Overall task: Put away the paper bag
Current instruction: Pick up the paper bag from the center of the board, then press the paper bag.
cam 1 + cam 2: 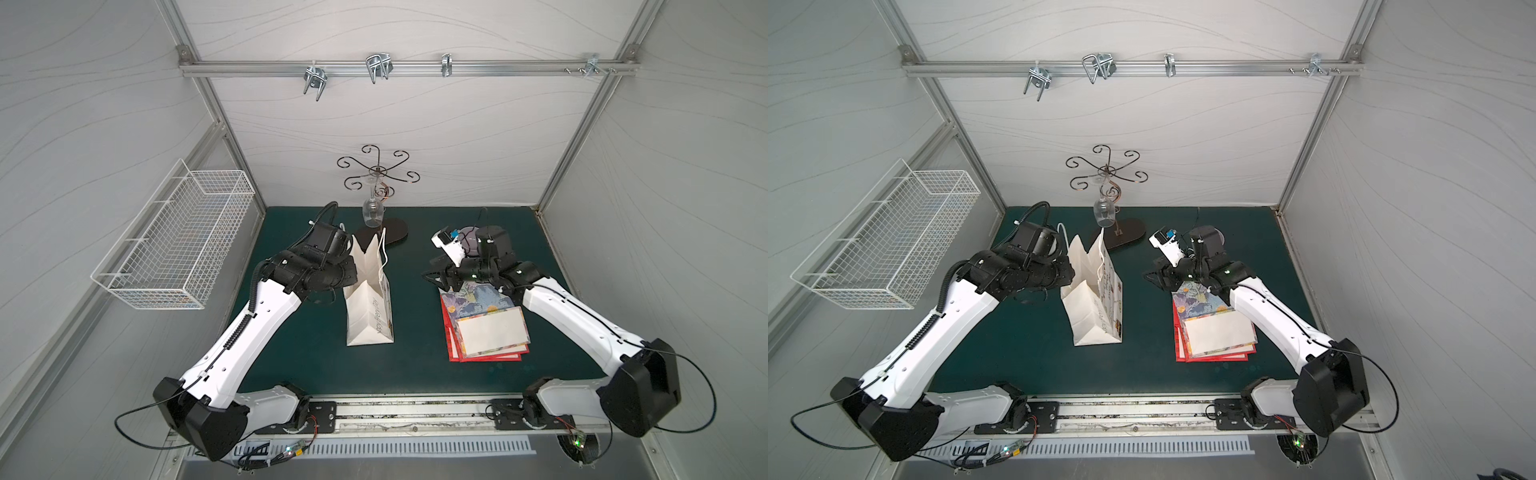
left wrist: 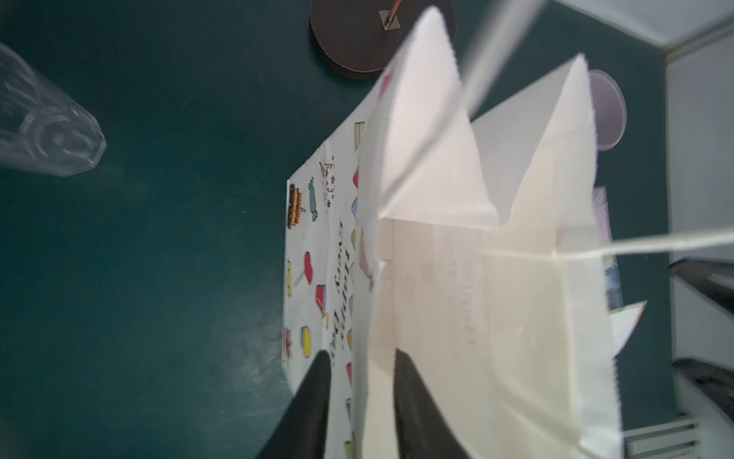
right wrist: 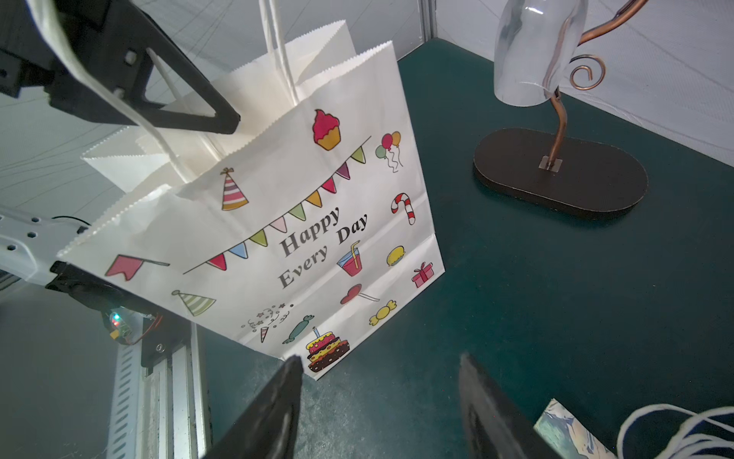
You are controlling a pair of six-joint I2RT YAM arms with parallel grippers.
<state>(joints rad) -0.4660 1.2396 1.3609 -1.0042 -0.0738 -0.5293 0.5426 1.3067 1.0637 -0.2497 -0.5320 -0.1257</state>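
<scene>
- The left gripper is seen with its two black fingers a little apart. The top edge of one wall of the paper bag runs between them, and a sliver of gap is visible on each side of the paper, so no clamp on it is shown.
- One finger is placed outside the printed face and the other inside the open mouth.
- In the right wrist view, a white cord handle is draped across the body of the left gripper.
- The paper bag is stood on its base on the green table, mouth upward, right by the left gripper in both top views.
- Its printed face, lettered "Happy Every Day", is turned toward the right arm.
- The right gripper is pointed at that face with its jaws spread wide. Nothing is caught between them, and it is kept apart from the bag.
- A flat pile of folded coloured bags is laid on the table by the right arm, well apart from the standing bag.
- Just behind the bag, a scrolled wire stand is set on a dark oval base, with a clear glass hung from it upside down.
- A white wire basket is fixed to the left wall, above the table.
- A metal rail carrying hooks is mounted across the back wall.
</scene>
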